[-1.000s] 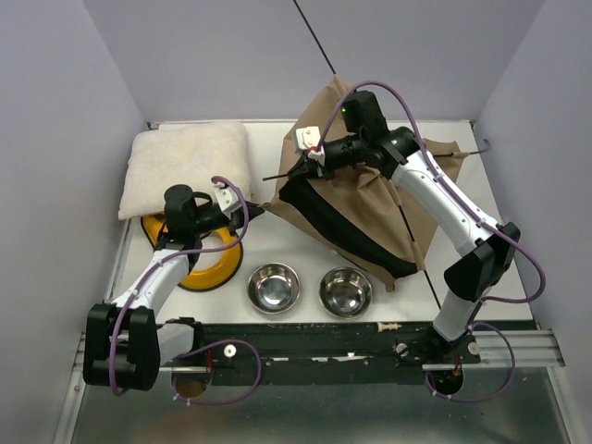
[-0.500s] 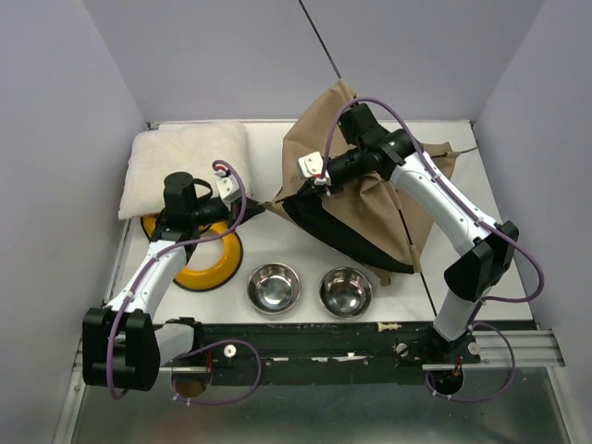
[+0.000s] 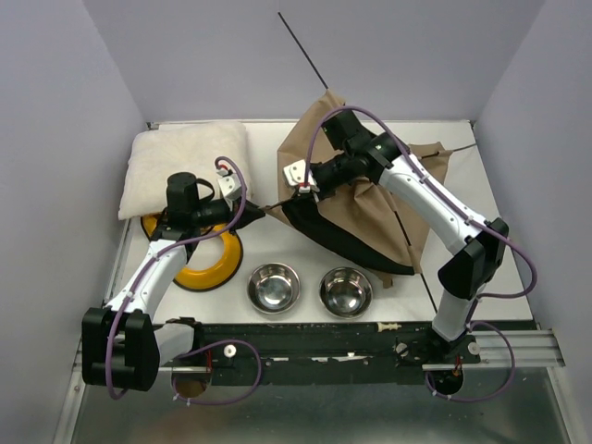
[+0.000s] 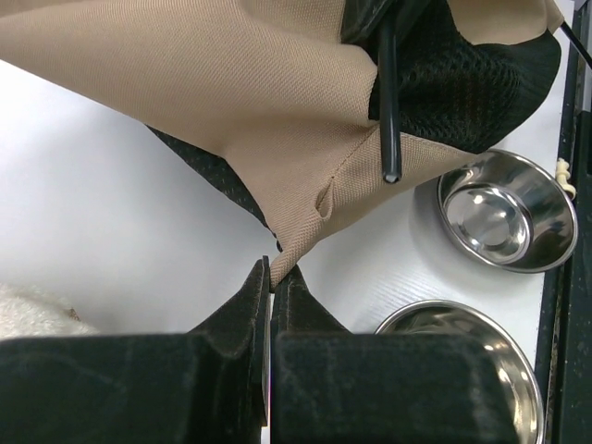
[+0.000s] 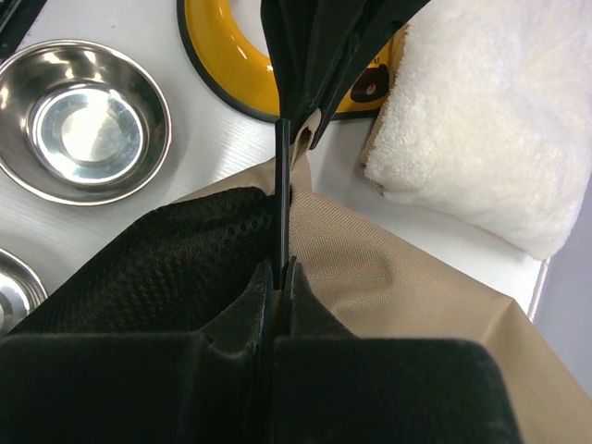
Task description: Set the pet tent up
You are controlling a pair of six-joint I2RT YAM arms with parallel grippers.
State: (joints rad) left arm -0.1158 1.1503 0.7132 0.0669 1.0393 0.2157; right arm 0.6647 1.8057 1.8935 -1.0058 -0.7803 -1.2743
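Observation:
The pet tent (image 3: 370, 217) lies slumped at the table's middle right, tan fabric with a black mesh panel (image 3: 338, 236). A thin black pole (image 3: 301, 46) sticks out past its top toward the back wall. My left gripper (image 3: 252, 211) is shut on the tent's tan left corner (image 4: 305, 236), well above the table. My right gripper (image 3: 298, 190) is shut on a black pole (image 5: 282, 185) that runs toward that corner. In the left wrist view the pole's end (image 4: 389, 139) hangs just above the corner seam. The pompom and the label are hidden.
A cream fluffy cushion (image 3: 190, 166) lies at the back left, with a yellow ring (image 3: 208, 264) partly under my left arm. Two steel bowls (image 3: 274, 288) (image 3: 345, 291) stand in front of the tent. Walls close in the back and both sides.
My right gripper has moved down with the pole, closer to the corner held by my left gripper. The pole's far end has swung left. The left gripper has kept its hold.

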